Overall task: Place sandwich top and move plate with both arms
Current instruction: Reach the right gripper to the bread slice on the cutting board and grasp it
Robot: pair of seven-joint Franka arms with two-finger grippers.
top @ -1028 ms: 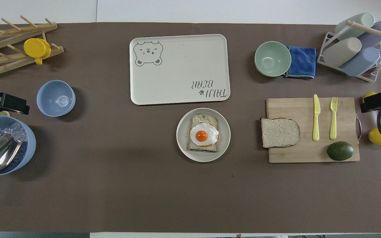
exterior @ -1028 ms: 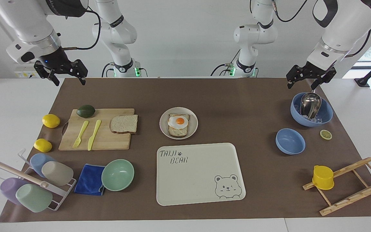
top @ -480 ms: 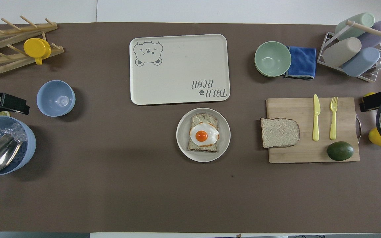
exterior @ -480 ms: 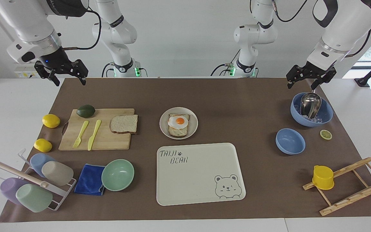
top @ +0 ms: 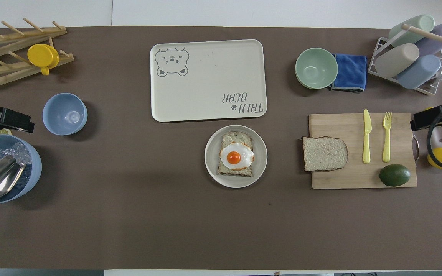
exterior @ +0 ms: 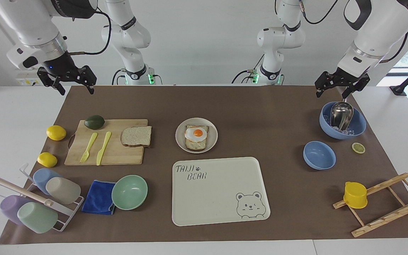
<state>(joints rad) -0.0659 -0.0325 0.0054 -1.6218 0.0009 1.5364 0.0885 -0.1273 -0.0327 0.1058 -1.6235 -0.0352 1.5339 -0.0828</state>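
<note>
I see both grippers open and empty — right point(exterior: 75, 86) above the board's point(exterior: 119, 154) end, left point(exterior: 333, 89) over the ice bowl point(exterior: 358, 128) — bread point(exterior: 136, 136) lies on the board beside the plate point(exterior: 179, 138).

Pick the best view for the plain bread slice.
Overhead: the bread slice is seen square-on, crust outline complete, overhanging the board edge toward the plate. The facing view shows the bread slice unblocked too, but foreshortened.

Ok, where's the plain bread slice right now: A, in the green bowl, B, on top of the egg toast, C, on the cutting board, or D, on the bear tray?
C: the bread slice lies flat on the cutting board, at the board's end nearest the plate, overhanging its edge a little, and no gripper is touching it.
</note>
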